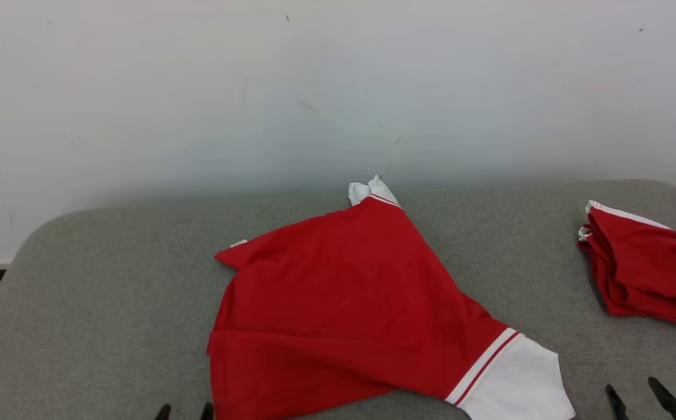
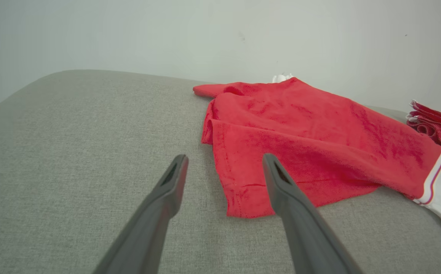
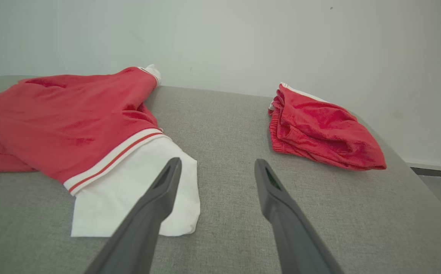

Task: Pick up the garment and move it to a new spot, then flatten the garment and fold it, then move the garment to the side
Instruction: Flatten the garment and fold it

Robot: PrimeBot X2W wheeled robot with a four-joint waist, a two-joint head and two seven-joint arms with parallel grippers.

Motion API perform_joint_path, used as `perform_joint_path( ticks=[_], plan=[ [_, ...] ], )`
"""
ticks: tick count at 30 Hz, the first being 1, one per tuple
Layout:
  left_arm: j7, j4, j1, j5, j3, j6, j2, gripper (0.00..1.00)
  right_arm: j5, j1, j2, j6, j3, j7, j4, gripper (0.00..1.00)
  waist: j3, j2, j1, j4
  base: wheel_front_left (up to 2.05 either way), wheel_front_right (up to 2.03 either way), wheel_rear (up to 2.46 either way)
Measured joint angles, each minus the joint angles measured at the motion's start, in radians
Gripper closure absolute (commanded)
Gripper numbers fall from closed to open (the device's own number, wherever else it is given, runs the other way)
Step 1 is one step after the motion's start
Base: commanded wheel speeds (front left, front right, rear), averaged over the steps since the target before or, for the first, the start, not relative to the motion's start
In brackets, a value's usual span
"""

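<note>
A red garment (image 1: 344,303) with white sleeve ends lies loosely spread in the middle of the grey padded table (image 1: 110,303). It also fills the right of the left wrist view (image 2: 300,137) and the left of the right wrist view (image 3: 72,125). My left gripper (image 1: 185,412) peeks in at the bottom edge, just left of the garment's near hem; its fingers stand open and empty (image 2: 224,163). My right gripper (image 1: 636,394) is at the lower right, open and empty (image 3: 216,167), close to the white sleeve end (image 3: 136,190).
A second red garment (image 1: 647,268) lies folded at the table's right edge, also in the right wrist view (image 3: 319,129). A pale wall (image 1: 338,87) stands behind the table. The table's corners are rounded; bare grey surface spreads on the left.
</note>
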Motion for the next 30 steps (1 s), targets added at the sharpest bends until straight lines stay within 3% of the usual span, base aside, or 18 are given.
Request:
perform_joint_path(
  ticks=[3, 10, 19, 30],
  plan=[
    [0.062, 0.028, -0.028, -0.020, -0.028, 0.000, 0.009, 0.00, 0.010, -0.026, -0.015, 0.000, 0.016, 0.070, 0.043, 0.00, 0.016, 0.0000, 0.0000, -0.002, 0.00, 0.00, 0.00],
    [0.081, 0.101, -0.078, -0.085, -0.083, 0.000, 0.063, 0.00, 0.067, -0.109, -0.001, 0.000, 0.120, 0.126, 0.193, 0.00, 0.056, 0.0000, 0.0000, -0.007, 0.00, 0.00, 0.00],
    [0.063, 0.158, -0.139, -0.165, -0.148, -0.003, 0.107, 0.00, 0.129, -0.217, 0.020, 0.000, 0.236, 0.076, 0.352, 0.00, 0.082, 0.0000, 0.0000, 0.005, 0.00, 0.00, 0.00],
    [0.066, 0.222, -0.202, -0.194, -0.206, -0.003, 0.129, 0.00, 0.182, -0.308, 0.023, 0.000, 0.339, 0.014, 0.454, 0.00, 0.111, 0.0000, 0.0000, 0.013, 0.00, 0.00, 0.00]
  ],
)
